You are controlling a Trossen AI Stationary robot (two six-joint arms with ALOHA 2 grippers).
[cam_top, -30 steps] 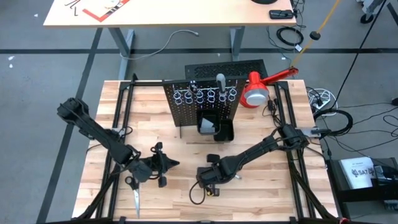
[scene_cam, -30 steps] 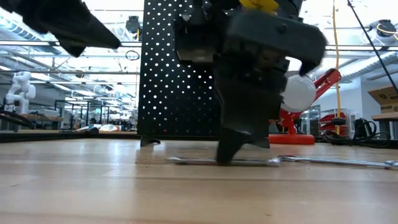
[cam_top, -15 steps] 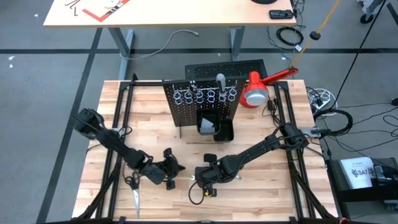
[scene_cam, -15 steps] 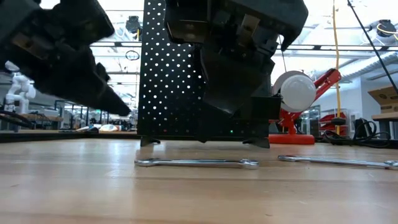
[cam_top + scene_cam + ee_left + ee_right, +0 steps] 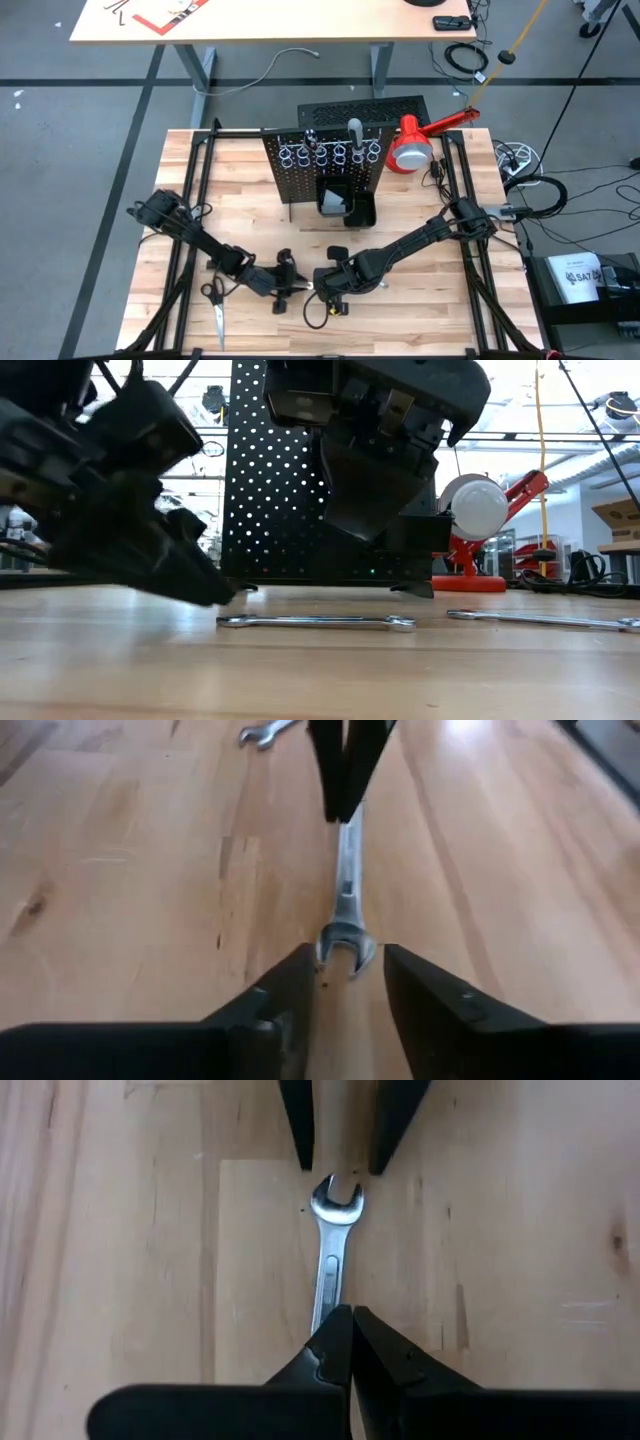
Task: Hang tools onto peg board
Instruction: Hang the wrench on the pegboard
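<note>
A thin silver wrench (image 5: 315,622) lies flat on the wooden table in front of the upright black peg board (image 5: 325,165). My left gripper (image 5: 347,960) is low over the table and open. Its fingertips stand on either side of the wrench's open-jawed end (image 5: 347,942) without touching it. My right gripper (image 5: 350,1312) is shut and hangs above the wrench's other end, clear of it in the low view (image 5: 350,538). A second wrench (image 5: 540,620) lies farther off on the table.
The peg board carries a row of silver rings (image 5: 330,153) and a black bin (image 5: 345,205). A red clamp lamp (image 5: 415,145) stands at its right. A scissor-like tool (image 5: 215,310) lies near the front left. A flat black slotted panel (image 5: 360,107) lies behind the board.
My left gripper has come down and toward the table's right, up to the wrench's open end. My right gripper, whose shut tips stood on the wrench a second ago, has lifted off it. The wrench has slid a little along the table.
</note>
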